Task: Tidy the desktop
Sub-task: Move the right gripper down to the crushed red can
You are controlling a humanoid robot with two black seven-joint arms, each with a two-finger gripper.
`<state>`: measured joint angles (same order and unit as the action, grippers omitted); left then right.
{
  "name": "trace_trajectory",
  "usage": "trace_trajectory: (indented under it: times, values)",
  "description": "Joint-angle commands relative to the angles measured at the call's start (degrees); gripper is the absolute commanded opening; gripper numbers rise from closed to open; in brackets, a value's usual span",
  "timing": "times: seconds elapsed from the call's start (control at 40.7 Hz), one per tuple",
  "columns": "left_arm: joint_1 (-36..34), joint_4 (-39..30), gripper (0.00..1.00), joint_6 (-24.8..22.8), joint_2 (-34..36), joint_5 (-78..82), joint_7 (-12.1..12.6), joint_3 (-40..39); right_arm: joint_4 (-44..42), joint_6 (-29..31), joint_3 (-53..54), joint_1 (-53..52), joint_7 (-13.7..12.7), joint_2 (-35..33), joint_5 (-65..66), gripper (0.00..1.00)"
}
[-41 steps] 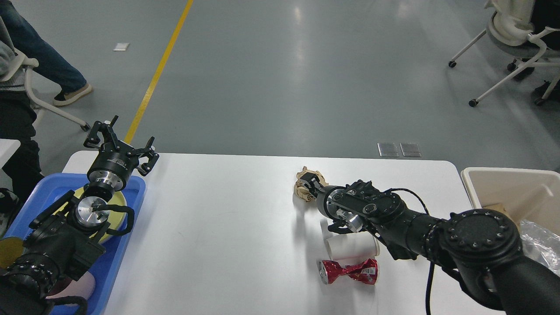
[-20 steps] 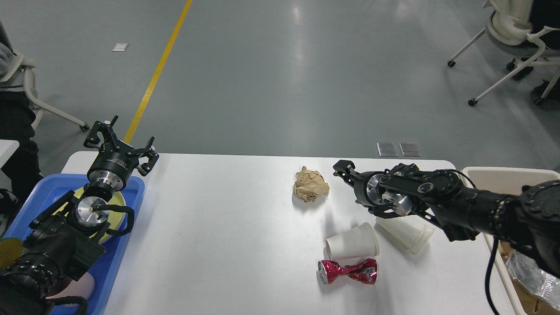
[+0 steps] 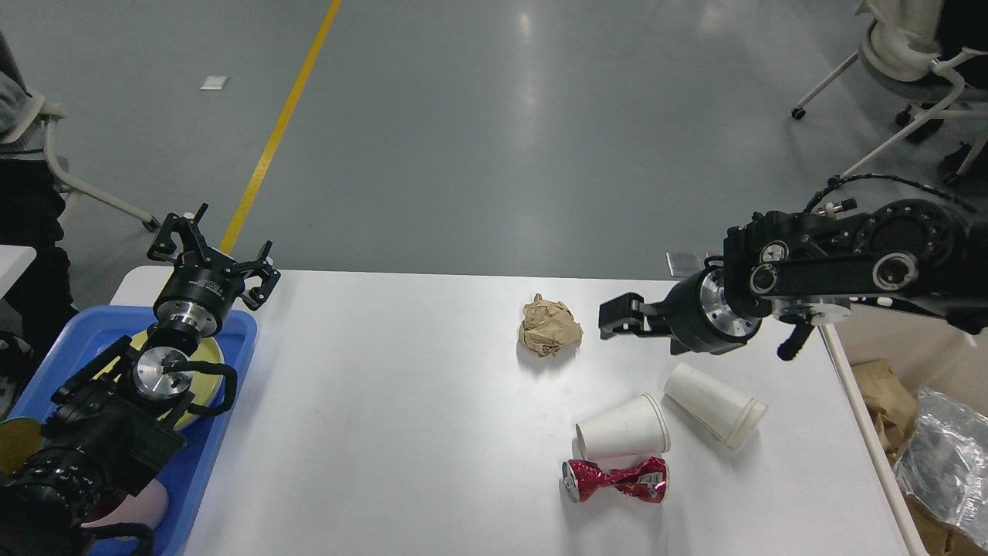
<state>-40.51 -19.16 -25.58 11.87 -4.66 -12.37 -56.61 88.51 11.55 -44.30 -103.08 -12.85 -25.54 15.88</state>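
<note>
a wide, smooth white rectangular table (image 3: 401, 432) with rounded corners fills the lower part of the head view; it is the surface to be tidied. four pieces of litter lie right of its centre: a crumpled ball of brown paper (image 3: 549, 327), two white paper cups lying on their sides, one nearer the middle (image 3: 624, 427) and one nearer the right edge (image 3: 715, 406), and a crushed red drink can (image 3: 614, 479) just in front of them.

the right tool (image 3: 617, 316) hangs above the table just beside the paper ball, to its right, not touching it and holding nothing. it is seen side-on and dark, so i cannot tell whether its fingers are spread or pressed together. the left tool (image 3: 210, 253) hovers over the far corner of a blue plastic tray (image 3: 241, 330) at the table's left end, fingers spread, empty. a pale yellow round dish (image 3: 207, 357) lies in the tray.

the step in hand looks like collecting the litter, with the paper ball the likely next pick. that calls for bringing the right tool down and left over the ball, then carrying it to the beige bin (image 3: 888, 494) beyond the table's right edge, which holds brown paper and clear plastic. the two cups lie near that path.
</note>
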Motion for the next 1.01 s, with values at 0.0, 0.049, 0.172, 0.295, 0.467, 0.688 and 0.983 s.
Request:
trace_trajectory:
  times: [0.0,0.049,0.172,0.295,0.467,0.688,0.983]
  values:
    - [-0.01,0.00,0.98,0.00,0.00,0.00,-0.02,0.00,6.23,1.19,-4.83,-6.25,-0.07,-0.12,1.61,1.00]
    - [-0.01,0.00,0.98,0.00,0.00,0.00,-0.02,0.00,6.41,1.89,-5.27,-6.52,-0.15,-0.03,2.05,1.00]
    - [-0.01,0.00,0.98,0.00,0.00,0.00,-0.02,0.00,6.41,2.16,-6.41,-6.25,-0.15,-0.03,2.05,1.00]
    - [0.08,0.00,0.98,0.00,0.00,0.00,-0.02,-0.08,6.41,2.16,-7.99,-5.72,-0.15,-0.12,2.14,1.00]
    - [-0.01,0.00,0.98,0.00,-0.09,0.00,-0.02,0.00,6.85,4.61,-9.40,-5.64,-0.07,-0.12,2.14,1.00]
    - [-0.01,0.00,0.98,0.00,0.00,0.00,-0.11,0.00,6.76,5.94,-9.31,-4.32,-0.07,0.49,2.05,1.00]
    - [-0.01,0.00,0.98,0.00,0.00,0.00,-0.11,0.00,3.78,4.88,-10.28,5.16,-0.07,-3.37,-1.02,1.00]
